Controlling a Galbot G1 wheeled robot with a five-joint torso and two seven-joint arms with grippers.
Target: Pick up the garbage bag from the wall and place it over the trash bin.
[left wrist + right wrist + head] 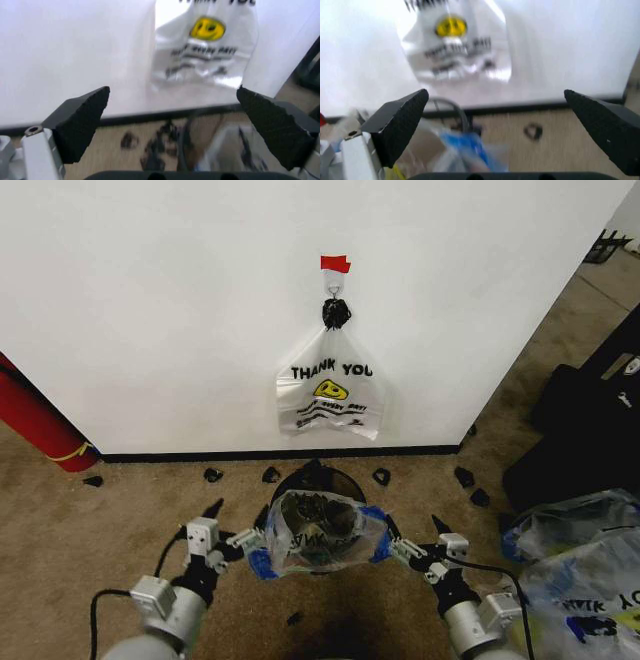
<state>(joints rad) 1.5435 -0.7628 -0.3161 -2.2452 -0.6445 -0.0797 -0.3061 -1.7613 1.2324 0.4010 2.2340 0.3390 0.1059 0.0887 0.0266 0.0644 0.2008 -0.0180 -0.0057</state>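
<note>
The left gripper (243, 538) sits at the lower left of centre in the head view, its fingers spread apart and holding nothing, its tips just beside the left edge of the garbage bag (320, 532). The right gripper (403, 548) mirrors it at the lower right of centre, fingers likewise spread and empty, just beside the bag's right edge. In both wrist views the black finger pads (80, 122) stand far apart at the frame's two sides, with nothing between them.

The garbage bag, clear crinkly plastic with blue patches, is draped over the mouth of the trash bin (315, 476), whose dark rim shows at the far side, in the lower middle of the frame.

Behind the bin rises the wall (160, 310), white with a black baseboard. At upper centre a red tape strip (334, 263) sits above a small hook (334, 286), from which a whitish "THANK YOU" bag (330, 392) with a yellow smiley hangs down toward the bin.

Small black pieces (381, 476) lie scattered on the carpet along the baseboard. A red cylinder (35, 420) leans at the left edge. More plastic bags (575, 560) are heaped at the lower right, with dark gear (580, 430) above them.
</note>
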